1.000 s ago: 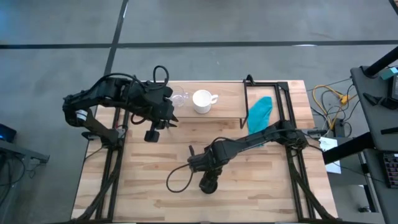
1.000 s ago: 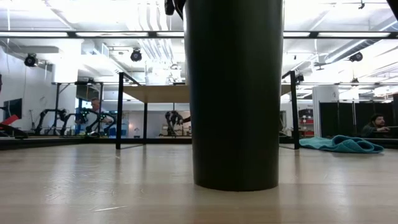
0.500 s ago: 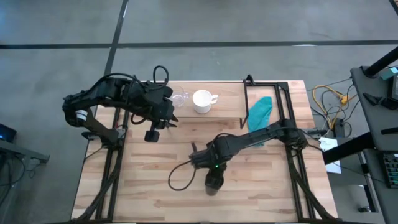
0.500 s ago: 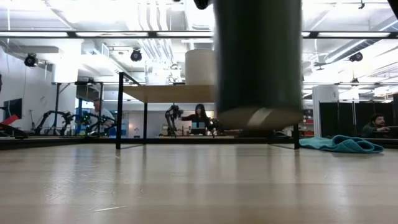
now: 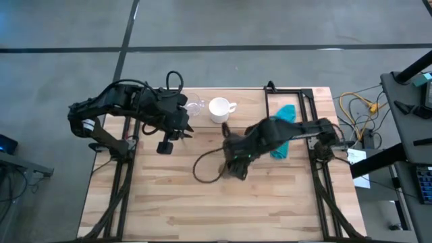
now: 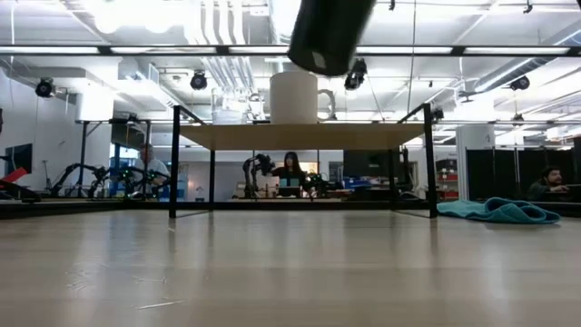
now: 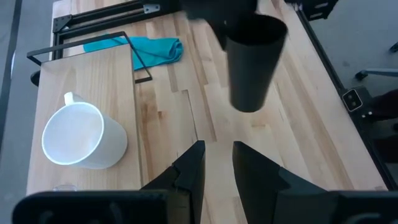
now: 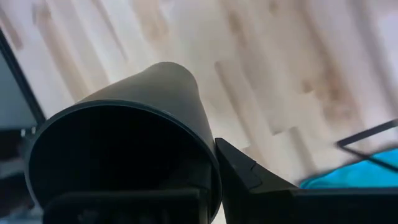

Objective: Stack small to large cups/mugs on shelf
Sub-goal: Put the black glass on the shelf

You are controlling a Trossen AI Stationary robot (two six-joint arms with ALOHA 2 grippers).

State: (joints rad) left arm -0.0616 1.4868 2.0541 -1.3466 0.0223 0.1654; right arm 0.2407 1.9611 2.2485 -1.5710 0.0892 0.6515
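The black cup [image 5: 237,169] hangs in my right gripper [image 5: 234,155] above the middle of the table; the low view shows its base [image 6: 329,34] high in the air and tilted. The white mug [image 5: 219,109] stands upright on the shelf board [image 7: 93,87], and the clear glass cup [image 5: 196,106] stands next to it on the side toward the table's left. My left gripper [image 7: 219,165] is open and holds nothing; it hovers just near of the shelf [image 5: 181,129], pointing toward the table's right. My right gripper is shut on the black cup at its rim [image 8: 208,163]. One finger [image 8: 249,175] lies against the outside of the wall; the other is hidden in the dark of the cup's mouth. The cup [image 7: 252,68] is lifted clear, mouth up, hanging below the fingers, slightly tilted.
A teal cloth [image 5: 283,121] lies on the table by the shelf's right-hand wire legs [image 5: 267,108]. A black cable [image 5: 202,169] loops under the right arm. Bare wooden tabletop [image 5: 169,202] stretches along the near side. People and equipment show in the room behind.
My right gripper has lifted the black cup off the near middle of the table, where it stood upright. It has carried the cup up and toward the far edge, closer to the shelf. The cup now hangs clear and tilted.
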